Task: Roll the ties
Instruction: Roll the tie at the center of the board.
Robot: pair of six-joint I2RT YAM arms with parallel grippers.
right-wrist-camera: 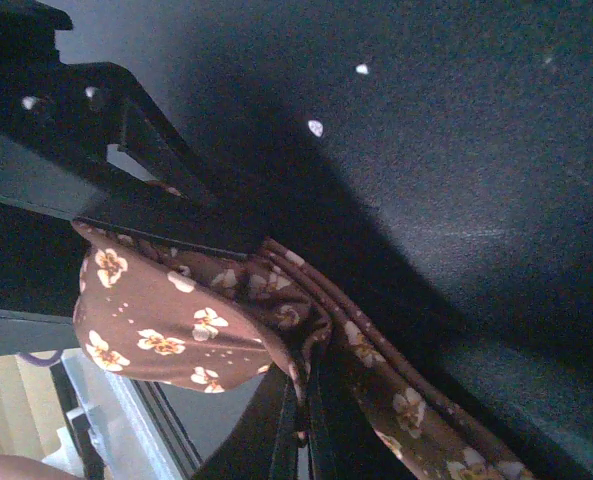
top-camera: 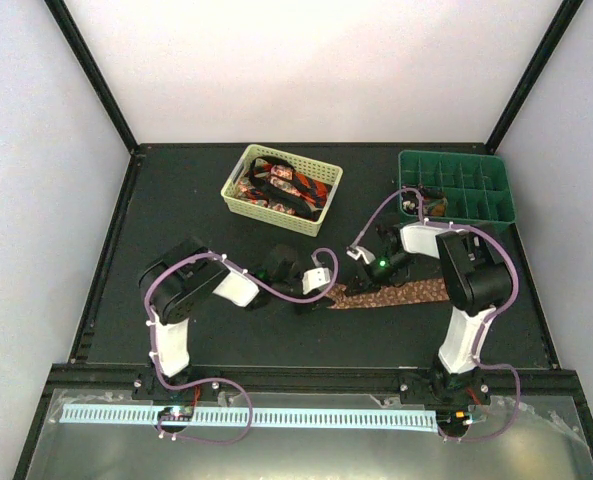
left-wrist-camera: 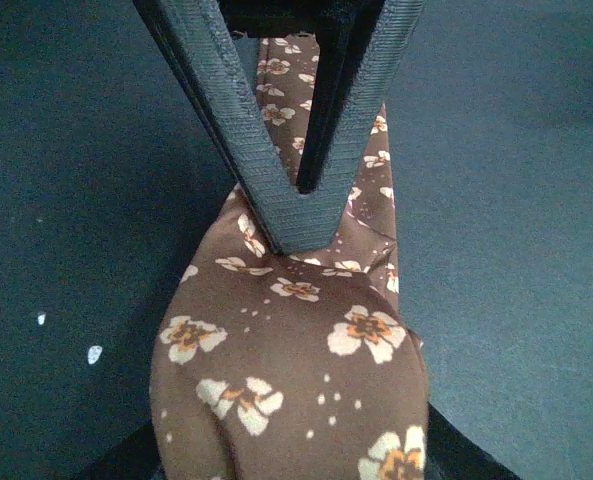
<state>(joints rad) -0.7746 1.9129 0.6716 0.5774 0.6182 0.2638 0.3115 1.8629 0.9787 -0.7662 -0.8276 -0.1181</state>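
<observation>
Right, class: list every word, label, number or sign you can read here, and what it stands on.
None is readable in any view.
The brown tie bears only a flower print.
The yellow basket, green tray and table show no lettering.

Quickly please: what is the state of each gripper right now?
Left gripper: jaws closed, pinching the brown tie.
Right gripper: jaws closed on a folded part of the same tie.

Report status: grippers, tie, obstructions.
Left gripper shut on brown tie. Right gripper also shut on it. Rest of tie flat on table. Yellow basket, green tray farther back, clear.
</observation>
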